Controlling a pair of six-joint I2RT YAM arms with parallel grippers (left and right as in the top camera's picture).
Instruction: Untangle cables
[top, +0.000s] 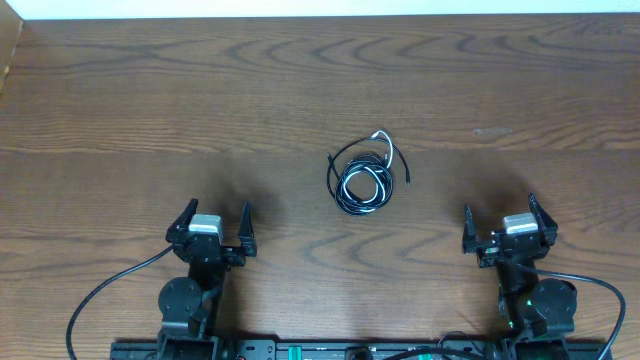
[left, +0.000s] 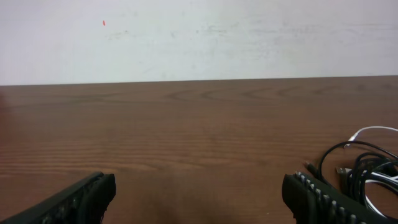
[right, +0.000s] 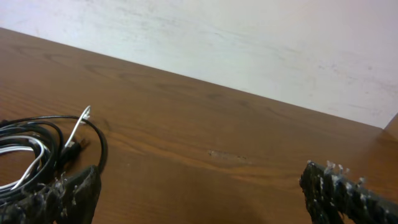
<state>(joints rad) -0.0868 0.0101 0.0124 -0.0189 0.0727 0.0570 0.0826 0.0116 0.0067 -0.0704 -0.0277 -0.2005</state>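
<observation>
The cables (top: 360, 184) lay in one small, loosely wound coil on the table (top: 300, 80), forward of both arms and between them. Neither tool touched them.

The left tool (top: 218, 212) stood with its fingers spread wide and empty. From it, the coil lay ahead and to its right. Its wrist camera caught the coil only at the far right edge, just past the right finger.

The right tool (top: 500, 210) was also spread wide and held nothing. From it, the coil lay ahead and to its left, and showed at the left edge of its own view, beyond the left finger.

From overhead the coil sat close to midway between the two. The right tool was perhaps a little nearer, but the gap was too small to call.

The coil was roughly round, so it had no clear long axis to line a tool up with. Its loose ends gave the only direction. The white cable (top: 381, 137) ran a short tail out at the far side, away from the arms. A black plug end (top: 405, 178) trailed off on the side facing the right arm.

In my judgement, there were free ends on the right arm's side and on the left arm's side. Either arm would need to reach forward and inward.
</observation>
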